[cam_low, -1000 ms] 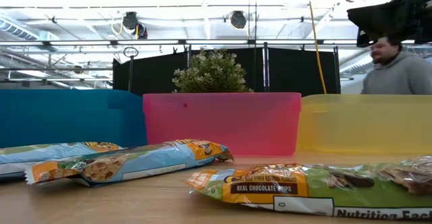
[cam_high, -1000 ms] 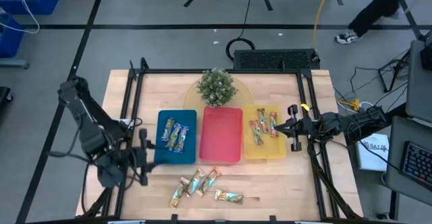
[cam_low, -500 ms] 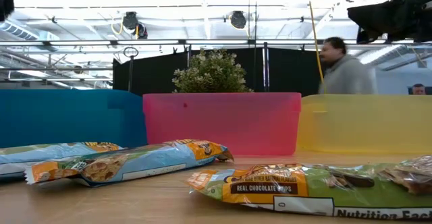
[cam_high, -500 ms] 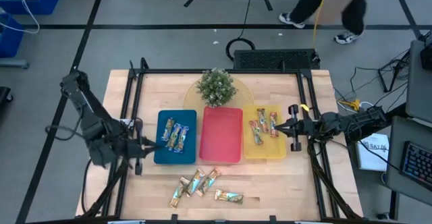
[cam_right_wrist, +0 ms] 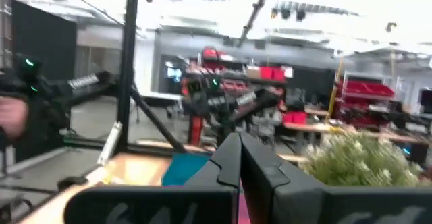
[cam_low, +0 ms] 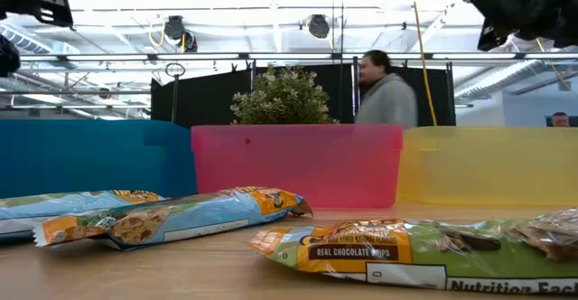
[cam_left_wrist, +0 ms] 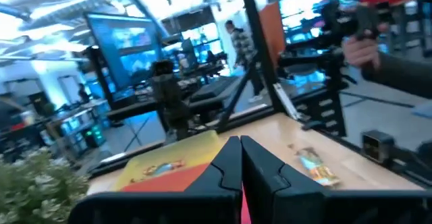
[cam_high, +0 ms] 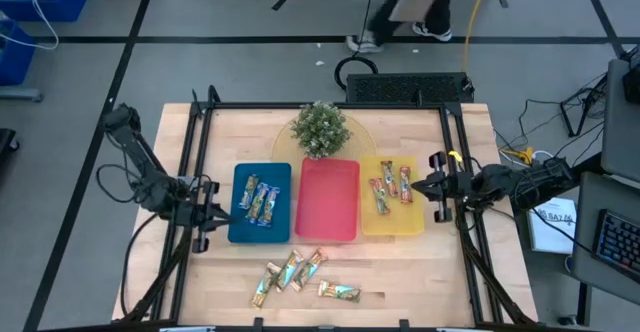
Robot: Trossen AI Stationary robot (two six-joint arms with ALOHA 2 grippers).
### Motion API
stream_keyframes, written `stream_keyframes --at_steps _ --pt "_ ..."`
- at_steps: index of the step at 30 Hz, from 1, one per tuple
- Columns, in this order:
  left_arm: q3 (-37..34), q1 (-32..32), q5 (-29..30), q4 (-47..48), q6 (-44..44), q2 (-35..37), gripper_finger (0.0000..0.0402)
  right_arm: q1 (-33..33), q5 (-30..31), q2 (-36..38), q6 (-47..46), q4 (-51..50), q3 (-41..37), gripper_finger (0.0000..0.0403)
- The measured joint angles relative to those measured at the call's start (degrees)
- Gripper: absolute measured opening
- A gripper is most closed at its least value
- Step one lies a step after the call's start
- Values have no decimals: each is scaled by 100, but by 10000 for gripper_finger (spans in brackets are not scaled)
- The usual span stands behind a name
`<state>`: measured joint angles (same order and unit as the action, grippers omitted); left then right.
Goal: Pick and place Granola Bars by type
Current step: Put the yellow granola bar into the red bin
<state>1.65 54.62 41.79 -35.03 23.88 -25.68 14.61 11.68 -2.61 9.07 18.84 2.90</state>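
Since a second ago my left arm has pulled back toward the table's left edge, and its gripper (cam_high: 205, 215) now sits just off the blue tray's (cam_high: 279, 234) left side with the fingers (cam_left_wrist: 226, 160) pressed together, holding nothing. My right gripper (cam_high: 420, 185) has barely shifted; it waits at the yellow tray's (cam_high: 390, 225) right edge, jaws closed and empty. A person (cam_high: 405, 7) has walked across behind the table.

I see three granola bars (cam_high: 258, 200) with blue wrappers lying in the blue tray, and three (cam_high: 392, 186) with red and orange wrappers in the yellow tray. I find no bars in the red tray (cam_high: 327, 200) between them. Loose bars (cam_high: 290, 273) lie bunched on the bare wood in front of the trays, with one more (cam_high: 339, 292) just to their right. A small potted plant (cam_high: 320, 128) stands behind the red tray.
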Motion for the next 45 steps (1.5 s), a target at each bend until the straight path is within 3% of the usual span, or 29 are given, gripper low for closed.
stream_keyframes --at_steps 3,6,10,13,17,19,22,28,35,41,45 --pt "-76 42 42 221 211 184 5 0 -367 -49 0 208 0 0" --pt "-39 -44 651 136 740 407 4 0 -816 -185 12 432 0 0" --pt "46 -304 808 83 1385 923 6 0 -859 -547 -49 794 0 0" --pt "55 -426 713 702 1231 1446 4 0 -859 -985 -64 1145 2 0" --pt "54 -436 -58 2352 186 2094 3 0 -855 -1662 -62 1842 4 0" --pt "44 -436 -125 2879 -249 2296 3 0 -857 -1968 -4 2133 25 0" --pt "-23 -491 -40 2842 -397 2465 3 0 -871 -2407 96 2143 156 0" --pt "-103 -891 -516 3044 -414 2499 3 0 -878 -3424 241 2412 691 0" --pt "-105 -1957 -2711 2824 -313 2499 3 0 -884 -4648 336 2403 1486 0" --pt "-105 -2918 -3126 3124 -386 2497 3 -42 -903 -5583 388 2347 2258 0" --pt "-94 -3344 -3440 3299 -620 2482 3 97 -471 -6078 562 1358 2942 0"
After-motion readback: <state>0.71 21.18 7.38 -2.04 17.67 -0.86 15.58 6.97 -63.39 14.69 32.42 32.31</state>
